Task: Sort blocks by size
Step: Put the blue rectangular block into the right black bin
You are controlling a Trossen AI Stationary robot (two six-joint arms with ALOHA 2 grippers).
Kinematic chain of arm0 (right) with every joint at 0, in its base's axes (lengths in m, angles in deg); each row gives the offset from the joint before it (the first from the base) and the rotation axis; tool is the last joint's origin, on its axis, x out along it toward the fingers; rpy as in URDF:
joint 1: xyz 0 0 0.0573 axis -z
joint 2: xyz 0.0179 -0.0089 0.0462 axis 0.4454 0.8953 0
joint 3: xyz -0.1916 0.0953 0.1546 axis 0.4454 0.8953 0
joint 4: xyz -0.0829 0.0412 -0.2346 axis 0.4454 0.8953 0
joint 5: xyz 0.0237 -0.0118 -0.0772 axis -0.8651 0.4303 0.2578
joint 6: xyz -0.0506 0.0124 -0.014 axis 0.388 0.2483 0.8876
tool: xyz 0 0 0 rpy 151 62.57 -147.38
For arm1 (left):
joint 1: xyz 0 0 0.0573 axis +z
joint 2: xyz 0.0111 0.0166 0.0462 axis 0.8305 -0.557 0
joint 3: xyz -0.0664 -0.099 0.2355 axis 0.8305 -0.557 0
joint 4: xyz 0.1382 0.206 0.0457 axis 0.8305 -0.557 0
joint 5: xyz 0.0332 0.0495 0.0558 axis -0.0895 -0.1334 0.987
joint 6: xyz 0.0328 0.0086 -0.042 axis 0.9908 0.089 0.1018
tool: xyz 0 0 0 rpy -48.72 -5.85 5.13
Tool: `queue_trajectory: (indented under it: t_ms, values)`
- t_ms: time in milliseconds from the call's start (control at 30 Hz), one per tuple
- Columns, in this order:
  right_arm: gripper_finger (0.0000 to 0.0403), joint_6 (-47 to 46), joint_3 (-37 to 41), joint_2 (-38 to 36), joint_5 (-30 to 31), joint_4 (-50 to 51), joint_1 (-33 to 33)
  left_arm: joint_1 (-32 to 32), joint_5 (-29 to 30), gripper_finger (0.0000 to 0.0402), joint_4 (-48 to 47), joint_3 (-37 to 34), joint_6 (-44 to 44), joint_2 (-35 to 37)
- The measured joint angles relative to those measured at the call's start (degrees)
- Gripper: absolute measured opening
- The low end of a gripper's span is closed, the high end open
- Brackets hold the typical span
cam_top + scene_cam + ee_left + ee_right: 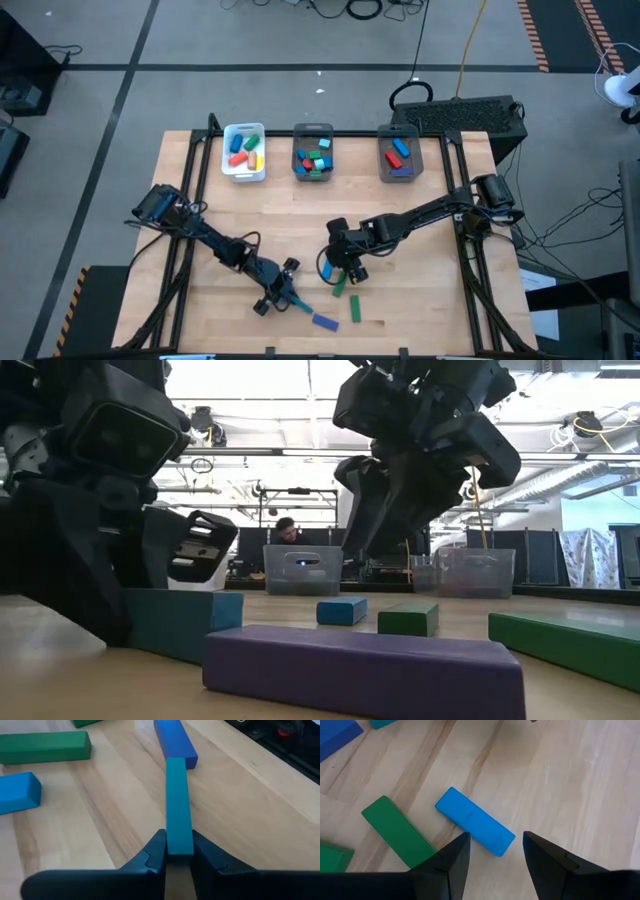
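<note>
A teal bar (178,800) lies flat on the wood near the table's front edge. My left gripper (179,857) is shut on its near end. Beyond its far end lies a purple-blue bar (325,322). My right gripper (495,850) hovers open over a light blue block (475,822), which lies flat on the table. Next to it are two long green bars (354,308), both flat on the table. More blocks fill the white tray (244,152) and two grey bins (313,152) at the far edge. My left gripper pinches the teal bar's two long sides at its near end (179,845) between its two fingers (156,851). The fingers slant down from the table's left and lie along the bar. The bar lies flat on the table, pointing away from the gripper.
The second grey bin (400,155) stands at the far right of the row. The loose blocks cluster between the two grippers, near the front edge. Bare wood lies between this cluster and the bins. Black frame rails run along the table's left and right sides.
</note>
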Motion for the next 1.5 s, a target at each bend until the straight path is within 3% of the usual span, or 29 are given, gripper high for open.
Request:
queue_trajectory:
  t_ms: [300,467,833,1167,1267,1500]
  values:
    - [0.0169,-11.91,-0.04,-0.02,0.6,1.62,-0.17,2.49,9.72,0.0057,2.51,-0.21,0.02,0.62]
    - [0.0169,-13.95,-0.04,-0.02,-1.52,-0.45,-1.19,5.0,14.44,0.0057,4.07,-0.21,-1.34,2.04]
    - [0.0169,-13.24,-0.04,-0.02,-2.01,-4.98,-1.52,9.14,15.83,0.0057,4.91,-0.04,-4.57,2.84]
    - [0.0167,-13.26,-0.04,-0.02,-1.79,-5.4,-1.49,9.84,15.82,0.0057,11.7,0.09,-4.1,2.86]
    - [0.0148,-14.22,-0.04,-0.02,-0.88,-5.37,-1.49,9.84,15.82,0.0057,11.78,0.09,-4.09,2.86]
    - [0.0039,-16.18,-0.04,-0.02,1.26,-4.0,-1.2,9.98,17.76,0.0065,11.37,0.07,-5.6,2.86]
